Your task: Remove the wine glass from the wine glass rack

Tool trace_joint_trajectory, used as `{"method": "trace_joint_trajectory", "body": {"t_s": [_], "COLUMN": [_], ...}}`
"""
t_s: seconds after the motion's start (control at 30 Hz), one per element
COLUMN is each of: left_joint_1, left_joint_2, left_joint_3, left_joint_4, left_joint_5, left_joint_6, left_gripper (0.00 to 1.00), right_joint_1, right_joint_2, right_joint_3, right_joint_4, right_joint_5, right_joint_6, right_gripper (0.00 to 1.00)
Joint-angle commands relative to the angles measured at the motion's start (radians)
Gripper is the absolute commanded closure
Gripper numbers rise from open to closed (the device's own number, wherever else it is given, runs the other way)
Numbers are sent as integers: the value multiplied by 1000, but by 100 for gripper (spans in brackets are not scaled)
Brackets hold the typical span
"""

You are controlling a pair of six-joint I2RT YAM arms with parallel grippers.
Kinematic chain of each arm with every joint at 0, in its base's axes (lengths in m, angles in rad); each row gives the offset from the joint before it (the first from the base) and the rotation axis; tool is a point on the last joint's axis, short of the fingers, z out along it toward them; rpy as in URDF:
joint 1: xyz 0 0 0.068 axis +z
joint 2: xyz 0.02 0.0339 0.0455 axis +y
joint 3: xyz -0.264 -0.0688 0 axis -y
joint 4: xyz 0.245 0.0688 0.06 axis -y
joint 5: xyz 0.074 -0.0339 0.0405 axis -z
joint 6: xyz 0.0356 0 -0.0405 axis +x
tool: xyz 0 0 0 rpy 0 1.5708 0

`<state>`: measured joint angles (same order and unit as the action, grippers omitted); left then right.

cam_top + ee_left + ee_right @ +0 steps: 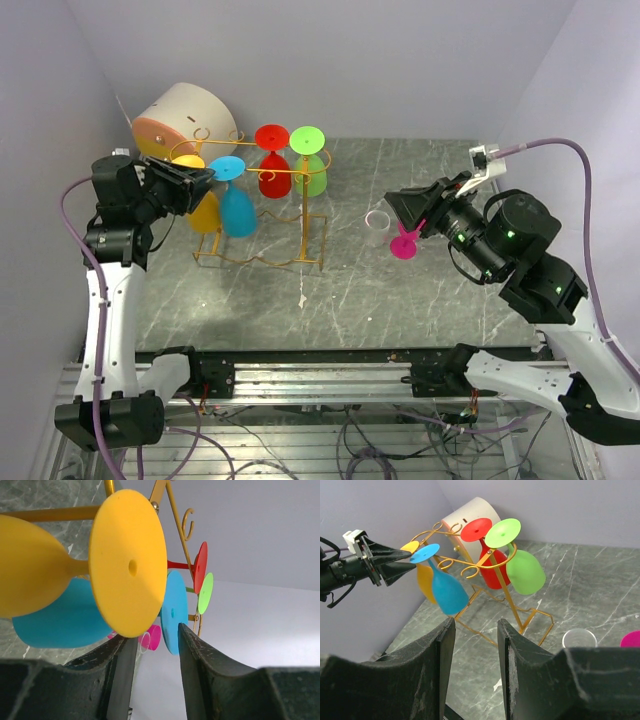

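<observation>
The gold wire wine glass rack [262,262] stands left of centre with a yellow [205,212], a blue [238,210], a red [274,178] and a green wine glass [312,175] hanging upside down from its top rail. My left gripper [203,181] is open and empty, its tips level with the yellow foot [127,562] and the blue foot [174,611], touching neither. My right gripper [408,212] is open and empty, right of the rack [512,587]. A pink wine glass [403,243] is on the table just under it.
A white-and-orange drum [185,115] lies behind the rack at the back left. A small clear cup [378,219] stands on the table between the rack and my right gripper. Grey walls close in on both sides and the back.
</observation>
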<state>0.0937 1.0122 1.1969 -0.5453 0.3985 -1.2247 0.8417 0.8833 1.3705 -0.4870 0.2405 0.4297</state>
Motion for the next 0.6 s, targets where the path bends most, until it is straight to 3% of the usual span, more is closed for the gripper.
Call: {"method": "trace_joint_trajectory", "body": {"t_s": [0.0, 0.17, 0.47, 0.57], "left_joint_1": [-6, -16, -28, -30], "left_joint_2": [4, 15, 22, 12], "left_joint_3": [-25, -40, -63, -58], "left_joint_4": [99, 141, 194, 186], "left_joint_5": [31, 36, 48, 45], "left_joint_6": [-29, -49, -76, -75], "left_gripper": [53, 57, 83, 83], "right_joint_1": [3, 2, 2, 3], "right_joint_2": [-12, -12, -13, -12], "right_joint_3": [-9, -18, -33, -35], "right_joint_4": [30, 36, 45, 46], "right_joint_5": [20, 20, 20, 19], "right_joint_6": [3, 3, 5, 3], "right_gripper": [61, 61, 61, 61]}}
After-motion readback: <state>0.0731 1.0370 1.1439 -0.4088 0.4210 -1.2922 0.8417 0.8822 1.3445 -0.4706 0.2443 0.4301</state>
